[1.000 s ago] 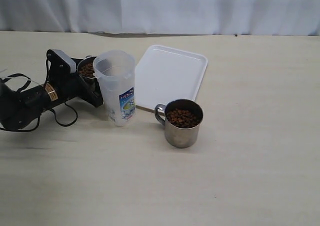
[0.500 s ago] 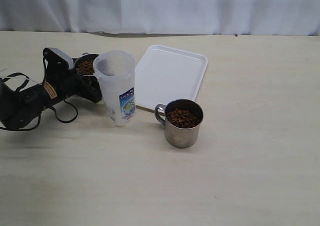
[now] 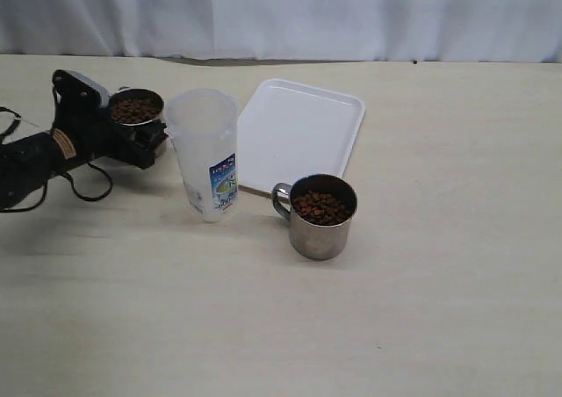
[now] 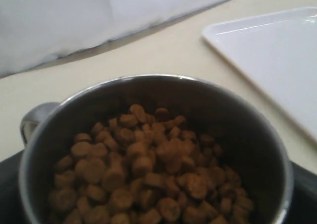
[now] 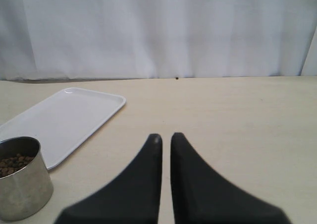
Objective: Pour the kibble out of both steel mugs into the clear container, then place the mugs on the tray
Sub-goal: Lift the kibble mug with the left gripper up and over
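Observation:
My left gripper [image 3: 140,142] is shut on a steel mug [image 3: 136,109] full of kibble [image 3: 134,108], held upright above the table just left of the clear container [image 3: 204,151]. The left wrist view looks down into that mug [image 4: 163,81] and its kibble [image 4: 148,174]. The container looks empty. A second steel mug [image 3: 322,226] full of kibble [image 3: 320,206] stands on the table, in front of the white tray [image 3: 303,129]. My right gripper [image 5: 165,136] is shut on nothing over bare table, out of the exterior view, with this mug [image 5: 20,194] to one side.
The tray [image 5: 59,120] holds nothing and lies behind and right of the container. A white curtain [image 3: 281,15] closes off the table's far edge. The left arm's black cables [image 3: 83,186] trail on the table at the left.
My left gripper has lifted its mug and carried it leftward, away from the clear container's side. The other mug, container and tray have stayed put.

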You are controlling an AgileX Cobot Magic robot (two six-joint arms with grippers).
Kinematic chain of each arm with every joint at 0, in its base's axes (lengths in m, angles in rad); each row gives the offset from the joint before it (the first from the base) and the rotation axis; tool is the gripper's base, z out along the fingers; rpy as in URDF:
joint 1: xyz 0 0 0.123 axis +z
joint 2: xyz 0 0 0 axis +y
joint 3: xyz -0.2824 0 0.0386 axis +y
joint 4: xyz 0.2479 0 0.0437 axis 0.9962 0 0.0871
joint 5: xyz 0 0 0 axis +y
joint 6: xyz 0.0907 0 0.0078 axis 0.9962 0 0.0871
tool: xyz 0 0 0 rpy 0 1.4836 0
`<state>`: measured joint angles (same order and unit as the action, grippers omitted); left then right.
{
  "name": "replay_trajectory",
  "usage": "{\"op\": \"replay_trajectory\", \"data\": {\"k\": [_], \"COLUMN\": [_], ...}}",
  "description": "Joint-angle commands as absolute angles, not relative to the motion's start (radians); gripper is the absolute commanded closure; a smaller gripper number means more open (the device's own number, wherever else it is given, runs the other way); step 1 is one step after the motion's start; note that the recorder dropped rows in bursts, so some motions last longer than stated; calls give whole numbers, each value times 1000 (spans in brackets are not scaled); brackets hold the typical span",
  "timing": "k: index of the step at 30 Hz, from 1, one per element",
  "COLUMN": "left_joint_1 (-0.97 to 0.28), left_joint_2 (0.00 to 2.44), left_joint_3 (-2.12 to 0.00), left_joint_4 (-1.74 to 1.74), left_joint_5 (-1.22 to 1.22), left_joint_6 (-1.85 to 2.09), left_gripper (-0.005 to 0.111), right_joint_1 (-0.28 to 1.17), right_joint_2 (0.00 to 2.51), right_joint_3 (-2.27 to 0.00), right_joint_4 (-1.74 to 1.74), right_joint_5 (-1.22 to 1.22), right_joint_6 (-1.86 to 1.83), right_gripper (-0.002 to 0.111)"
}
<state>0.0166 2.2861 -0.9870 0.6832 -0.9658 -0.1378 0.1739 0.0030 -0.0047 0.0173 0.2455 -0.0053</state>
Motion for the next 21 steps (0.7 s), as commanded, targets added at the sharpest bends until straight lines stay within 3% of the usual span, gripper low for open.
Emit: {"op": "replay_trajectory", "data": {"k": [1,6,16,21], "left_joint_1": [80,114,112,21], "left_joint_2": [2159,2012,1694,1580], "left_joint_3": [-991,-991,-991,-991], "left_joint_4": [778,901,1225,1381], "left_joint_5": [-931,-912,-634,-476], "left_joint_6": [-245,-383,-715,-826], "left_gripper": [107,107,107,107], "right_joint_1": [176,176,176,176], "right_joint_2": [0,0,0,0], "right_joint_3": [0,0,0,0], "right_joint_4": [18,18,18,18], "right_joint_5": [237,237,237,237], "right_joint_6": [-12,-12,-12,-12], "right_gripper": [103,103,103,103]}}
